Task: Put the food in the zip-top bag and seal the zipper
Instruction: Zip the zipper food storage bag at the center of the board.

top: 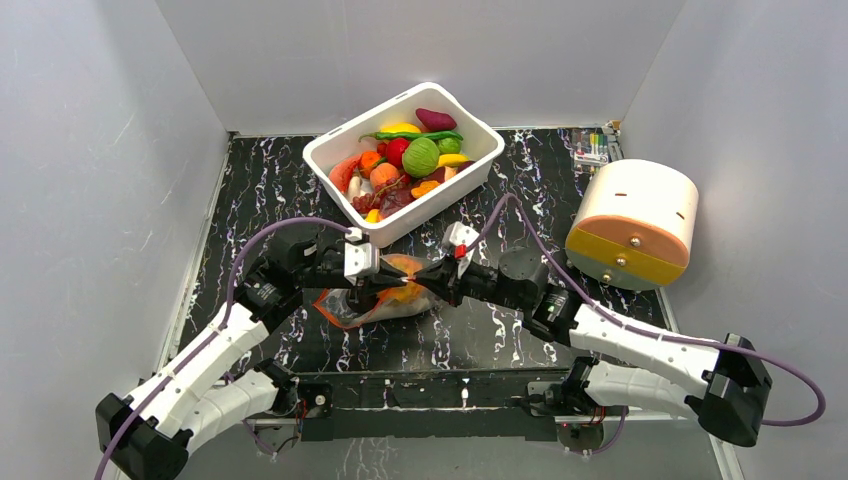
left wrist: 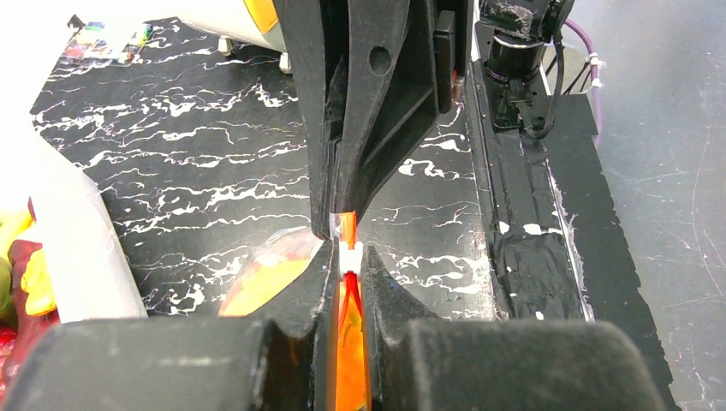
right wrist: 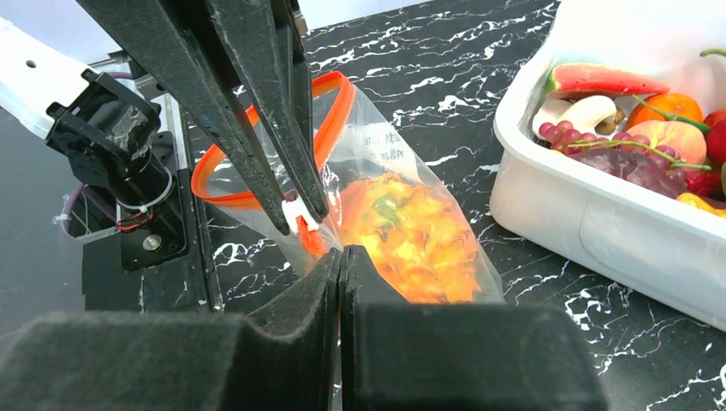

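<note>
The clear zip-top bag [top: 392,306] hangs over the black marble mat between my grippers, with the spiky orange pineapple [right wrist: 411,235] inside. Its red-orange zipper [right wrist: 202,171] bows open in a loop in the right wrist view. My left gripper [top: 378,268] is shut on the zipper at its small white slider [left wrist: 349,257]. My right gripper [top: 425,277] faces it tip to tip and is shut on the bag's mouth edge [right wrist: 340,250] just beside the slider. The rest of the food [top: 420,155], including purple grapes [right wrist: 599,158], lies in the white tub.
The white tub [top: 312,152] stands just behind the bag, its wall [right wrist: 582,231] close behind my right gripper. A round white and orange device [top: 635,220] stands at the right. A small box of coloured bits [top: 593,148] sits at the back right.
</note>
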`<state>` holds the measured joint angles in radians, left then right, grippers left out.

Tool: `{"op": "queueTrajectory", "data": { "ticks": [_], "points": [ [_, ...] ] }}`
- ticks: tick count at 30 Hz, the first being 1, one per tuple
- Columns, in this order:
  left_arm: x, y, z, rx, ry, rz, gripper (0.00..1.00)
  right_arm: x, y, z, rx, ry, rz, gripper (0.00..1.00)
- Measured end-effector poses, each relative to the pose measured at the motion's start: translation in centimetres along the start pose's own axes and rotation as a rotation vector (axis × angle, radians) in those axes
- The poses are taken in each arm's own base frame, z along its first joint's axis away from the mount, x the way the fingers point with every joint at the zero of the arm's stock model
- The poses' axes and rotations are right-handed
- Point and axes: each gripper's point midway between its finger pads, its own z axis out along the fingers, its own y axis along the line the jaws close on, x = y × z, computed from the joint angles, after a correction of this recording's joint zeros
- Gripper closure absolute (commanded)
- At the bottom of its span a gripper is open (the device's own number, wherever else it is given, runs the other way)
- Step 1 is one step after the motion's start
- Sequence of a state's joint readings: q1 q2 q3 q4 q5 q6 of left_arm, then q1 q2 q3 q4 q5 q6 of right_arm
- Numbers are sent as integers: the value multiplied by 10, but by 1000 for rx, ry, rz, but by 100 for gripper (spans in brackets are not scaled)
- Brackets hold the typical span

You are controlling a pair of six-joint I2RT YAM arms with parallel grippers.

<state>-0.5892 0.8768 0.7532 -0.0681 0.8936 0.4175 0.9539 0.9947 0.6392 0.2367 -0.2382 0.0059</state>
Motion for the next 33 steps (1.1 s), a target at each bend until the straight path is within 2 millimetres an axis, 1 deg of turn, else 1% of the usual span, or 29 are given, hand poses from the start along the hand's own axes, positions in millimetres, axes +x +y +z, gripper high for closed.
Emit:
{"op": "queueTrajectory", "data": {
  "ticks": [1,2,3,6,9,12,15,16,18,20,21,26,30,33],
  "points": [
    [0,0,0,0,0,1,100,-1,0,-1,-1,-4,-3,99],
    [0,-1,0,1,0,1,100,-3,1,-1,-6,-8,-8,91],
    [0,-1,0,2,0,1,100,-4,3,-2,-16,-11,-17,80],
    [2,-3,-1,9,8,-20,100,-9,9,-5,-60,-26,-64,65],
    [2,-5,0,18,5,-28,100,-13,11,-4,-83,-24,-118,65],
    [3,-7,0,27,8,-36,100,-21,12,2,-118,-20,-190,66],
    [7,-9,0,31,22,-54,100,-17,14,6,-147,0,-220,65],
    [9,-9,-1,33,28,-60,100,-15,15,7,-158,13,-231,60],
    [11,-10,-1,37,33,-66,100,-13,15,7,-168,29,-245,55],
    [11,-11,-1,40,33,-68,100,-9,15,6,-176,52,-264,53],
    [11,-11,-1,41,32,-67,100,-3,15,4,-187,77,-275,52],
    [9,-11,-1,45,28,-66,100,10,17,-4,-204,134,-294,52],
    [8,-12,-1,47,26,-65,100,12,17,-6,-213,144,-307,53],
    [8,-12,-1,48,25,-69,100,8,17,-2,-219,141,-307,53]
  ]
}}
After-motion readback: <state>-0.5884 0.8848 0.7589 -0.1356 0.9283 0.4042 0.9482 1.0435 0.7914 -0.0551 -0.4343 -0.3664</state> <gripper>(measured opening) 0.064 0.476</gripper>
